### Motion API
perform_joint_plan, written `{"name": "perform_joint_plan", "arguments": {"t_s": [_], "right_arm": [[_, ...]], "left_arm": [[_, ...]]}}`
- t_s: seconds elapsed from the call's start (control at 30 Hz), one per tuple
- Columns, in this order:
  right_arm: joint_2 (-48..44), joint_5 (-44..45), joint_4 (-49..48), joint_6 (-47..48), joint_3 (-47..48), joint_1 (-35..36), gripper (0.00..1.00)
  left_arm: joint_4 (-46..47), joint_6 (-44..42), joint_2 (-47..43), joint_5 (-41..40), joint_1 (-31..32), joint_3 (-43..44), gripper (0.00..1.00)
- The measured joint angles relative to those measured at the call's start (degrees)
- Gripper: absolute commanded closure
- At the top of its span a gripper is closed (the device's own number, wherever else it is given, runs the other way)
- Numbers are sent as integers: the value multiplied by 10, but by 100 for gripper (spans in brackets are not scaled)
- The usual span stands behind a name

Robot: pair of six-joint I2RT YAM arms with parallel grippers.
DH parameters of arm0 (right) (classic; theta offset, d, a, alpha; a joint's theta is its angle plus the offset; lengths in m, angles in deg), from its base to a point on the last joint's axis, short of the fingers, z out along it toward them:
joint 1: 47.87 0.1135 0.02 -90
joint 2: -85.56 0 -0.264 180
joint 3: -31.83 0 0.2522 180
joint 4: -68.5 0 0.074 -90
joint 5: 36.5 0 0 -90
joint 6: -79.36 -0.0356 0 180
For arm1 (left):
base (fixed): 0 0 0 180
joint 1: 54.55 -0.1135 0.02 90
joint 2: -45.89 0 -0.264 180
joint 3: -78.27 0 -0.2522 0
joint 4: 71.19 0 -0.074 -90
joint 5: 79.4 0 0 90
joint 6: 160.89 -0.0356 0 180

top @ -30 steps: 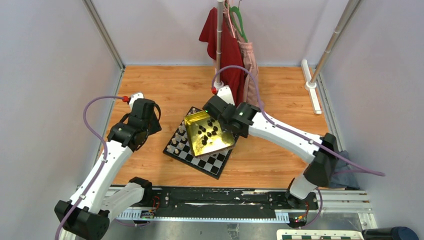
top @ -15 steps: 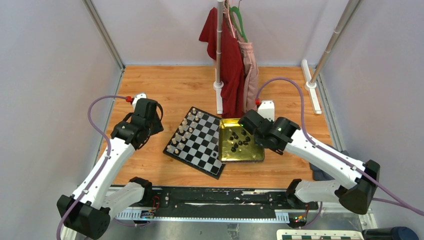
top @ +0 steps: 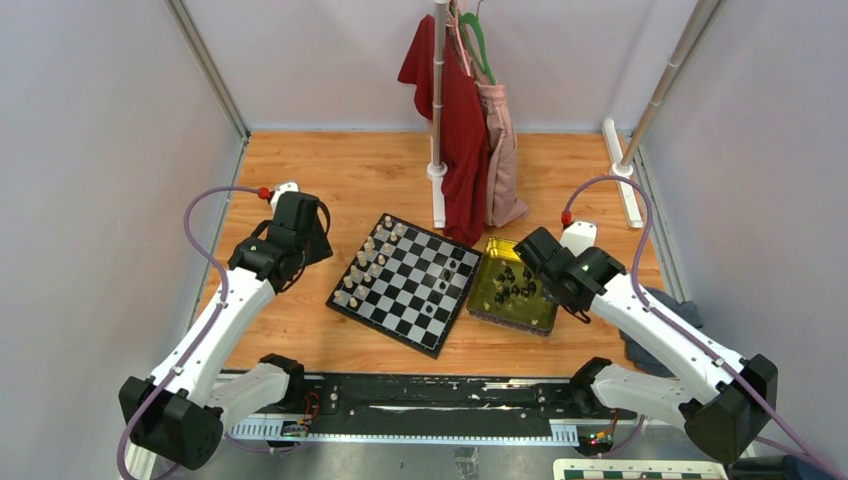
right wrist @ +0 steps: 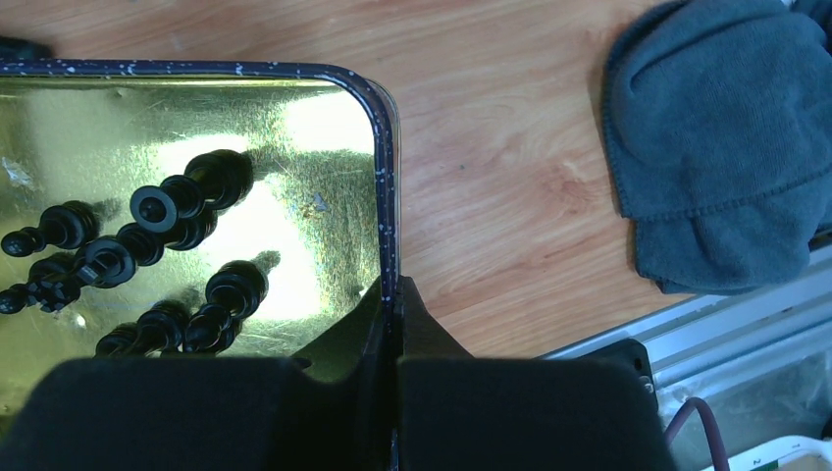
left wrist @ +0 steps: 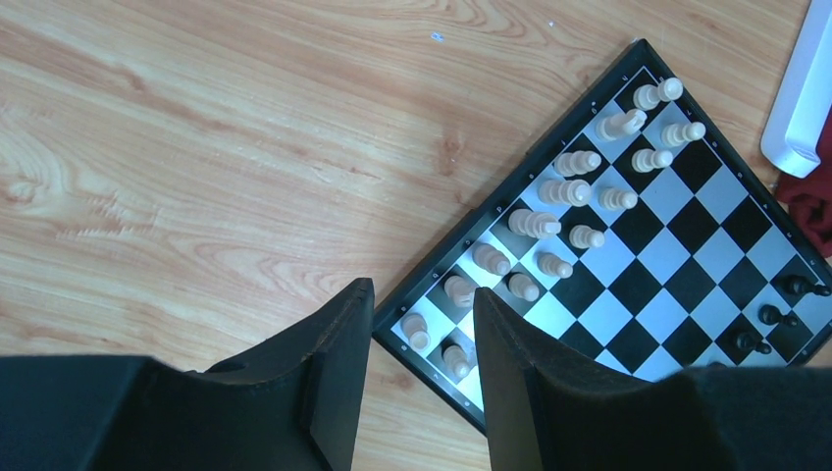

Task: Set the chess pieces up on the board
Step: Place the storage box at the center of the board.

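The chequered board [top: 418, 300] lies mid-table, with cream pieces along its left side. A few black chess pieces [left wrist: 772, 315] stand near the board's [left wrist: 677, 285] right edge. Several more black chess pieces [top: 514, 282] lie loose inside a gold tin tray [top: 500, 308] just right of the board. My right gripper [top: 549, 287] is shut on the tray's right rim. The right wrist view shows its jaws [right wrist: 390, 291] pinching that rim [right wrist: 379, 128], with the pieces [right wrist: 162, 211] to the left. My left gripper [left wrist: 422, 291] hovers part open and empty over the table left of the board.
Red and pink clothes [top: 468, 120] hang on a pole whose white foot [top: 437, 171] stands just behind the board. A grey cloth [right wrist: 716, 147] lies on the table right of the tray. A white rail foot [top: 622, 170] is at the back right.
My right arm has carried the gold tray with the black pieces from above the board over to the board's right side. The left arm has barely shifted.
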Motion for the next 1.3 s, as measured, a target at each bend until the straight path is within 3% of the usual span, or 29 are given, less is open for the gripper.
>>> {"name": "perform_joint_plan", "arguments": {"t_s": [0.63,1.3], "right_arm": [[112,-74,-181,101,-66,-211,100],[230,-114,-320,174,-70,-294,100]], "left_arm": [[28,2,17,15,0,2,53],[67,14,23,15,0,-14,53]]}}
